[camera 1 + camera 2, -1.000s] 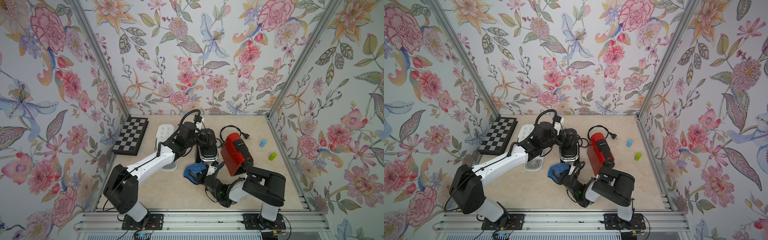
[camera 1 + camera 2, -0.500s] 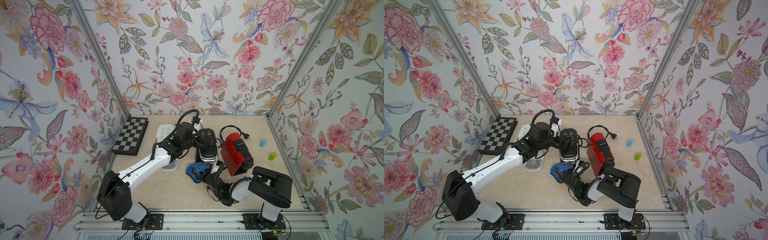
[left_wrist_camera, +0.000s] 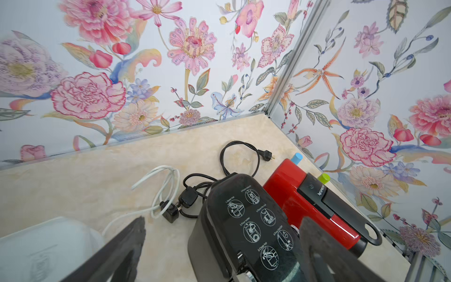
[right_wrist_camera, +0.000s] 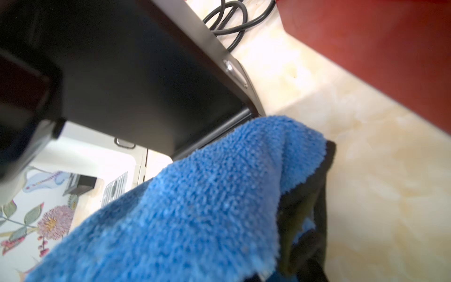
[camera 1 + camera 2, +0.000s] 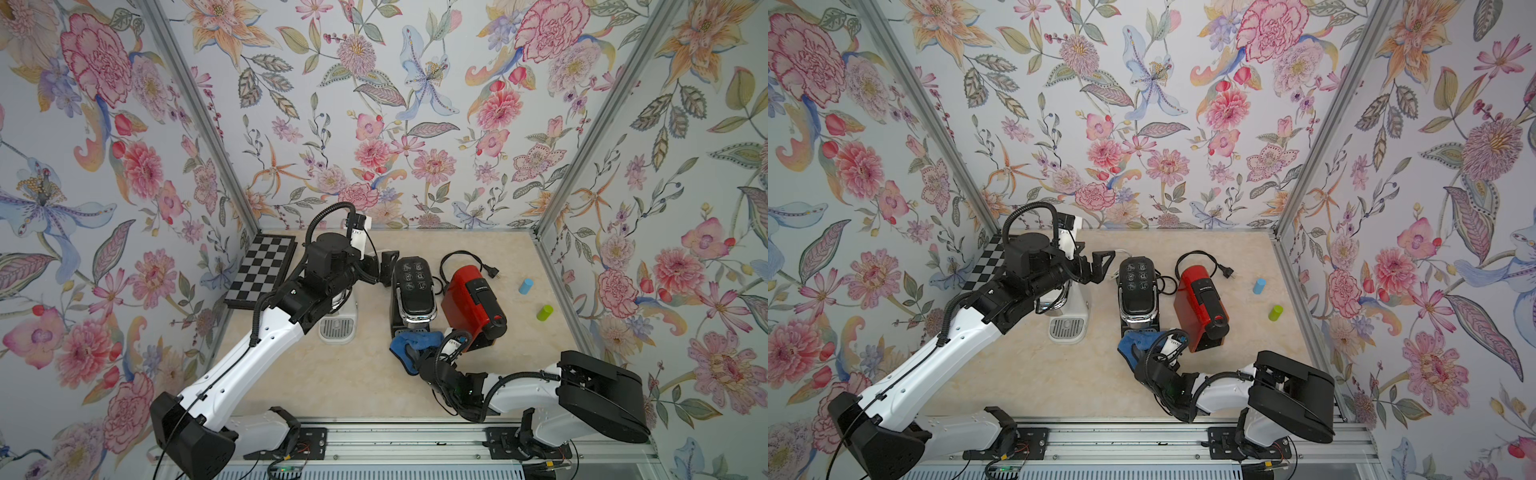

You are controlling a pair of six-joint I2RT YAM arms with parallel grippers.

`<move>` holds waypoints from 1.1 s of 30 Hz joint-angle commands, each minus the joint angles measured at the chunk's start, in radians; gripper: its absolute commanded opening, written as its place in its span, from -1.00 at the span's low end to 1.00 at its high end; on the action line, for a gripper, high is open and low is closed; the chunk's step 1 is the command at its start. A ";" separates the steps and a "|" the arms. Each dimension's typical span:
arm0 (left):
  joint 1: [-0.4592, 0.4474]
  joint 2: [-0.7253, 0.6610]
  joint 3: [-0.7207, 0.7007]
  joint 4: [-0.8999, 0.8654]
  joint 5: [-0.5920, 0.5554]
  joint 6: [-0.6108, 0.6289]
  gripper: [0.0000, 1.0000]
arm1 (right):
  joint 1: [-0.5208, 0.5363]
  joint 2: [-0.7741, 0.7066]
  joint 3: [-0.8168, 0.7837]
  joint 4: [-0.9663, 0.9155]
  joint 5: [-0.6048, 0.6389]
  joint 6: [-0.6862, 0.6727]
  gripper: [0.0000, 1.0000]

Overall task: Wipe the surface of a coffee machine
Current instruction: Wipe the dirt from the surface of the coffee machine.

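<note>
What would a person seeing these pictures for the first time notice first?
Probably the loud floral wallpaper on all walls, then the bright red coffee machine mid-table, beside a black coffee machine. Next, the blue cloth at the black machine's front base, pinched in the right gripper.

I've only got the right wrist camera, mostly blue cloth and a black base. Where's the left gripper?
Observer: The left gripper hangs open and empty beside the black coffee machine's back end.
Operator: Is the blue cloth on its lid?
Observer: No, the lid with six white icons is uncovered; the cloth is at the front foot.
Operator: Anything past the red machine?
Observer: A blue cylinder and a green cylinder sit on the table.
</note>
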 commanded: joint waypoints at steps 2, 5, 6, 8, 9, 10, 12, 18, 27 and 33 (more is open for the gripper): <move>0.072 -0.040 -0.035 -0.029 -0.027 0.008 0.98 | 0.090 -0.132 0.042 -0.284 0.136 -0.058 -1.00; 0.113 -0.068 -0.080 -0.012 -0.041 -0.005 0.98 | 0.150 -0.194 0.078 -0.368 0.161 -0.100 -1.00; 0.129 -0.079 -0.094 -0.009 -0.054 -0.008 0.98 | 0.178 -0.209 0.100 -0.387 0.181 -0.135 -1.00; 0.168 -0.102 -0.126 0.000 -0.074 -0.023 0.98 | 0.245 -0.219 0.162 -0.392 0.232 -0.262 -1.00; 0.197 -0.117 -0.151 0.017 -0.067 -0.037 0.98 | 0.273 -0.213 0.208 -0.412 0.253 -0.323 -1.00; 0.220 -0.126 -0.170 0.033 -0.049 -0.046 0.98 | 0.289 -0.206 0.247 -0.433 0.259 -0.365 -1.00; 0.273 -0.129 -0.182 0.032 -0.027 -0.054 0.98 | 0.312 -0.193 0.325 -0.442 0.255 -0.462 -1.00; 0.352 -0.151 -0.219 0.038 -0.045 -0.057 0.98 | 0.264 -0.128 0.601 -0.441 0.111 -0.808 -1.00; 0.488 -0.151 -0.281 0.081 -0.038 -0.109 0.98 | 0.006 0.088 0.942 -0.439 -0.399 -0.928 -1.00; 0.550 -0.172 -0.357 0.147 -0.022 -0.144 0.98 | -0.057 0.246 1.097 -0.433 -0.498 -0.947 -1.00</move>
